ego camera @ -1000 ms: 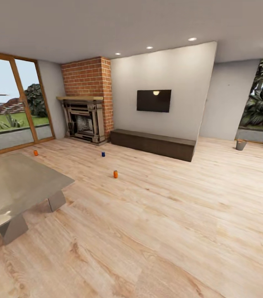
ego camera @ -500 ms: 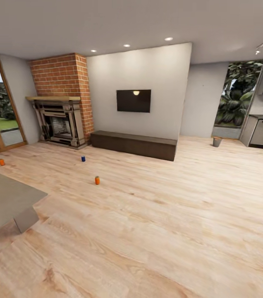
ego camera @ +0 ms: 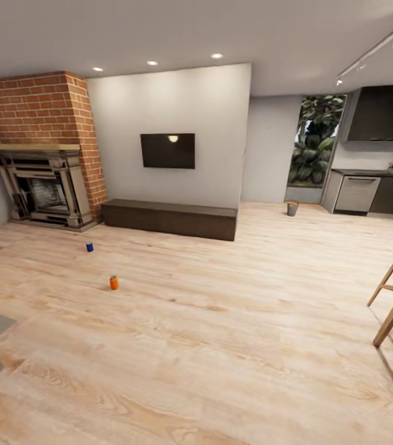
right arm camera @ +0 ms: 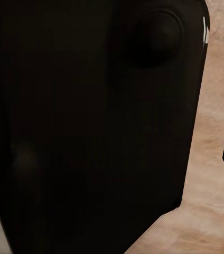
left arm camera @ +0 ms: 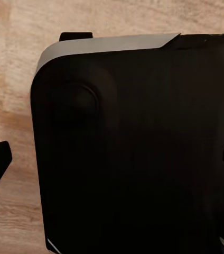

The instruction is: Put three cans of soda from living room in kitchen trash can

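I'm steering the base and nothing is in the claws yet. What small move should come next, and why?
Probably roll forward and a little left toward the orange can. It stands upright on the wood floor, the nearer of two visible; the blue can stands farther back, and the trash can waits by the kitchen.

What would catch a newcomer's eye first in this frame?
The red-brick fireplace at far left and the dark TV on the pale wall. On the bare wood floor stand an orange can and a blue can; a small grey bin sits by the kitchen.

matt wood floor (ego camera: pixel 233 321), brick fireplace (ego camera: pixel 42 111)
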Tool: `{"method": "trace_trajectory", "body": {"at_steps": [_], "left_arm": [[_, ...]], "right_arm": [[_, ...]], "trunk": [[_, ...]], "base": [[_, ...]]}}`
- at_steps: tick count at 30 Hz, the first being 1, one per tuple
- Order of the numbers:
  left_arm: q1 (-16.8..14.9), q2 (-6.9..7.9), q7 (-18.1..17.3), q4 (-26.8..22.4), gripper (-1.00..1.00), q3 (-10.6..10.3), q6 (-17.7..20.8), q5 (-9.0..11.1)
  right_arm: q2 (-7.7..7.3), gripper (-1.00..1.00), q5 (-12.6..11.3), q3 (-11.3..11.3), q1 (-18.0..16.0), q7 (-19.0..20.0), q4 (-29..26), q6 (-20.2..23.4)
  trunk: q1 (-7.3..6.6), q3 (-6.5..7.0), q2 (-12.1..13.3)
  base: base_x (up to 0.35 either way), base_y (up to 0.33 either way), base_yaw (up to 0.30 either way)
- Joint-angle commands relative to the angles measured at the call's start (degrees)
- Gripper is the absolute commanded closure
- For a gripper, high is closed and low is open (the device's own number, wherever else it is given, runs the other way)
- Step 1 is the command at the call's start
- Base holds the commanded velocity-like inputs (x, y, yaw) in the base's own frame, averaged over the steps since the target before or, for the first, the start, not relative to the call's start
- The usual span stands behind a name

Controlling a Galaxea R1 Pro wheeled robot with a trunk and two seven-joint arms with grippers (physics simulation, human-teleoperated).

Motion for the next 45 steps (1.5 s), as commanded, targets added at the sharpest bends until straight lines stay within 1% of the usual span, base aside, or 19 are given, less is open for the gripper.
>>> {"method": "trace_trajectory", "body": {"at_steps": [1, 14, 20, 45], "left_arm": [[0.0, -0.01, 0.1, 0.0, -1.00, 0.0, 0.0, 0.0], [0.0, -0.38, 0.1, 0.0, -1.00, 0.0, 0.0, 0.0], [0.0, -0.39, 0.1, 0.0, -1.00, 0.0, -0.1, 0.0], [0.0, -0.39, 0.2, -0.9, -1.00, 0.0, -0.1, 0.0]], "right_arm": [[0.00, -1.00, 0.0, 0.0, 0.0, 0.0, 0.0, 0.0], [-0.07, -1.00, 0.0, 0.0, 0.0, 0.0, 0.1, 0.0], [-0.09, -1.00, -0.1, -0.1, 0.0, -0.1, 0.1, -0.1], [-0.33, -1.00, -0.3, -0.4, 0.0, -0.6, 0.1, -0.7]], "trunk": [[0.00, 0.00, 0.0], [0.00, 0.00, 0.0], [0.00, 0.00, 0.0], [0.00, 0.00, 0.0]], "base": [[0.342, 0.000, -0.285], [0.343, 0.000, -0.272], [0.343, 0.000, -0.175], [0.343, 0.000, -0.010]]}}
